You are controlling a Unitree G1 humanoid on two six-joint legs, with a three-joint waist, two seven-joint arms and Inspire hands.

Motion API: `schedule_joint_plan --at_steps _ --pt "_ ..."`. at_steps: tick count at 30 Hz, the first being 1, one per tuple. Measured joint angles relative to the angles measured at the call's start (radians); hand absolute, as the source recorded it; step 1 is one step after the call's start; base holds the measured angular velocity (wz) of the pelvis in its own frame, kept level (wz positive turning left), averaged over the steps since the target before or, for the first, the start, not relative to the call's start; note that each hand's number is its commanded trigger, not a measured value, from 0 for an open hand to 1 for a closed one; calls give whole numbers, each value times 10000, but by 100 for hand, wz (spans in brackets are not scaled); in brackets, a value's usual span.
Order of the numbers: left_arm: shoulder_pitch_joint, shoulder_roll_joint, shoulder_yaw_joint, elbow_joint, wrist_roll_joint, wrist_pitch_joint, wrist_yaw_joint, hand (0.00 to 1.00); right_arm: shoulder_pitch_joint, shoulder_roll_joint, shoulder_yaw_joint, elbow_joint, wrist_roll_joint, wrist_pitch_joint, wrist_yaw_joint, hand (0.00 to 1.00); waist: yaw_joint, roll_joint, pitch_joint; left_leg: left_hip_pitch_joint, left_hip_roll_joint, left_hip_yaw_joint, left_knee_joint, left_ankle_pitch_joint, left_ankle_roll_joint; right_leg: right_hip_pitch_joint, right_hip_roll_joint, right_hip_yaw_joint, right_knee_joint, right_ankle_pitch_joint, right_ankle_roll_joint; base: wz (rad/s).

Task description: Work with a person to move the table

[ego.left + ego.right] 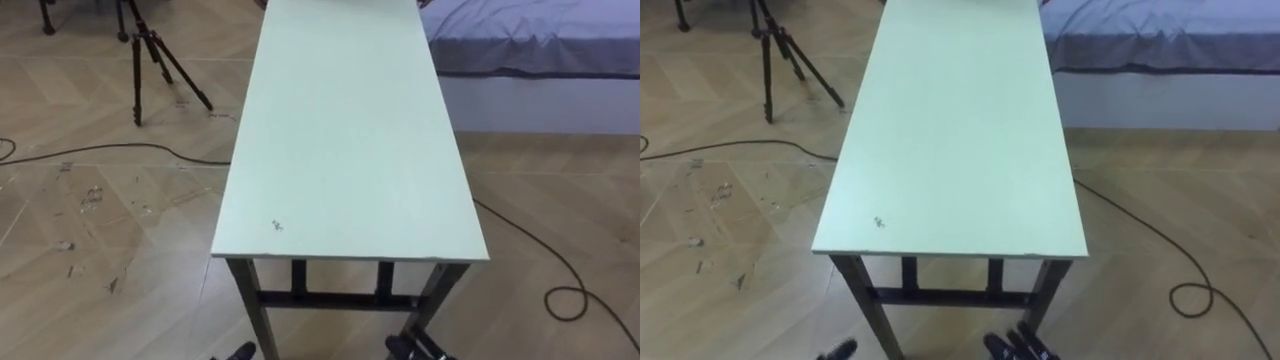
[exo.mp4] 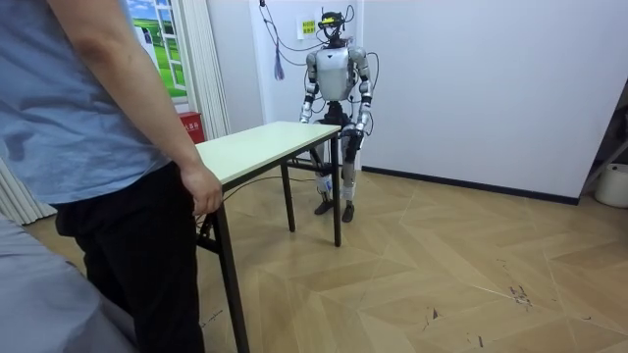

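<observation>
pale-green table (image 1: 345,150) on wood floor (image 1: 100,220) by bed (image 1: 530,40); left robot hand (image 1: 240,352), right robot hand (image 1: 418,348): grip unclear.

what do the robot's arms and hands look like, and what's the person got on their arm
In the room view the robot's arms are silver-grey shells with black joints. Its left hand and right hand are black. The person wears a blue-grey short-sleeved shirt.

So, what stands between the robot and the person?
The table, as the room view shows; the person's hand is at its near end.
</observation>
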State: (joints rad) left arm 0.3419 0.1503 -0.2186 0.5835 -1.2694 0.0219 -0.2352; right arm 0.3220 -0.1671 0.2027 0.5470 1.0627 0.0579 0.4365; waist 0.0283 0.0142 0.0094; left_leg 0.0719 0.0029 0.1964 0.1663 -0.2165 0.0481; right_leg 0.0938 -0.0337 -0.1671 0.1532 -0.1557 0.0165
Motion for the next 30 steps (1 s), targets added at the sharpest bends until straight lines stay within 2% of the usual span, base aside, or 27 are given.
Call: schedule_joint_plan --at_steps 2,7,9,13,18,26,30 --pt "66 6 -344 -832 -156 5 -309 0 87 9 146 -762 354 -11 176 0 -38 -1 -3 -88 0 -2 35 2 0 -87 1 3 4 0 -1 0" --pt "89 30 -982 -1685 -597 8 -598 0 129 -71 581 -1135 1020 -38 390 0 -100 -32 0 -72 5 0 58 4 -2 -102 7 25 4 0 0 0" --pt "230 62 -1047 -2249 -747 9 -602 0 159 -208 802 -1422 1185 -41 392 0 -185 -70 17 -88 5 16 38 4 -2 -127 5 23 5 0 -1 0" --pt "144 77 -1010 -2975 -978 8 -602 0 58 -263 892 -1815 1166 -44 492 0 -271 -120 -14 -73 7 44 20 3 -1 -130 -5 -23 8 0 -1 0" --pt "-121 163 -1018 -3231 -1118 9 -540 0 -102 -263 907 -1788 1089 -28 572 0 -263 -119 -12 17 7 96 25 4 -1 -117 -69 31 -1 0 0 -3" --pt "-383 212 -998 -3428 -1120 29 -537 0 -615 -274 905 -1836 1072 24 813 0 -251 7 59 58 10 143 3 4 -1 -93 -76 28 2 -1 2 -1" --pt "-457 274 -965 -3500 -1448 104 -519 0 -738 -296 910 -1890 1104 73 785 0 -225 27 47 22 13 137 9 4 -1 -94 -71 30 7 -1 2 0"
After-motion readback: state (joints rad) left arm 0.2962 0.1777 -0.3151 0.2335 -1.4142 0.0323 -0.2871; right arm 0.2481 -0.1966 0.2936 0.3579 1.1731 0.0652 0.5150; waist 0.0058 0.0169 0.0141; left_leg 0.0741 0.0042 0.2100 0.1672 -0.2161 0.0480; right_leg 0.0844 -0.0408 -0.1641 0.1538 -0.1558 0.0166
